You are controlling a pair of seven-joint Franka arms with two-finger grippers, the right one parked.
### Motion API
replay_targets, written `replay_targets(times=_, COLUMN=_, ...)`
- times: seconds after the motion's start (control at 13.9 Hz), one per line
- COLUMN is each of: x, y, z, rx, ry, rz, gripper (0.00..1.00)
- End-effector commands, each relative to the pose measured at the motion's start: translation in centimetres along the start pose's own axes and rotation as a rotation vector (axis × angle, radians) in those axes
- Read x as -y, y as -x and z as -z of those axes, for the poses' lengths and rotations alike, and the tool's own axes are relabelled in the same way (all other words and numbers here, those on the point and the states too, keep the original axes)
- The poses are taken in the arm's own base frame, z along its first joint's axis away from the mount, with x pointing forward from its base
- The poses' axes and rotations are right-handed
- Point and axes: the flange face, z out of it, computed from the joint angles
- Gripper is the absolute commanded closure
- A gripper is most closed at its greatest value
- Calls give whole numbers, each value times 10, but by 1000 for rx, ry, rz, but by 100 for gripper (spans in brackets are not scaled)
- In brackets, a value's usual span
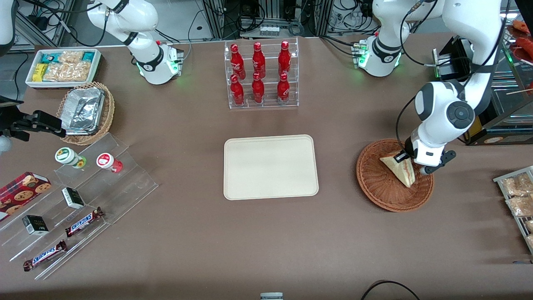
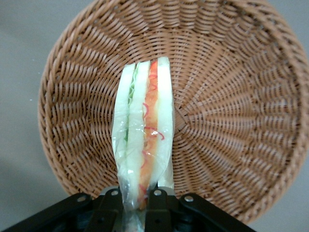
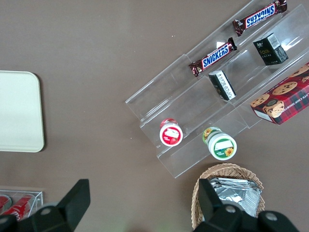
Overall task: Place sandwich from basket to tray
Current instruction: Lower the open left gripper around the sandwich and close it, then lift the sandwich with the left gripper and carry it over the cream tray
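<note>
The sandwich is a plastic-wrapped triangular wedge over the reddish-brown wicker basket toward the working arm's end of the table. In the left wrist view the sandwich stands on edge with red, pink and green filling showing, over the basket. My left gripper is shut on the sandwich's end, its fingers pressing the wrapper from both sides. In the front view the gripper is above the basket. The cream tray lies flat at the table's middle and also shows in the right wrist view.
A clear rack of red bottles stands farther from the front camera than the tray. A wire rack of snack bags sits beside the basket at the table's edge. Acrylic steps with candy bars, a foil-container basket and a white snack bin lie toward the parked arm's end.
</note>
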Motion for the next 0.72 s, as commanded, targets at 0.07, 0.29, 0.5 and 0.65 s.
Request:
replay_targets(times=0.07, x=-42, y=-9, z=67, rx=48, ry=-24, rz=4, gripper=100)
replay_targets(times=0.29, x=-78, y=5, z=85, rx=44, ry=-26, rz=4, gripper=100)
replay_targets(times=0.5, x=-113, y=28, z=88, rx=30, ry=-25, rz=-47, gripper=100)
replay_targets(times=0.65, x=-139, y=43, z=91, rx=21, ry=-20, rz=-93, gripper=100)
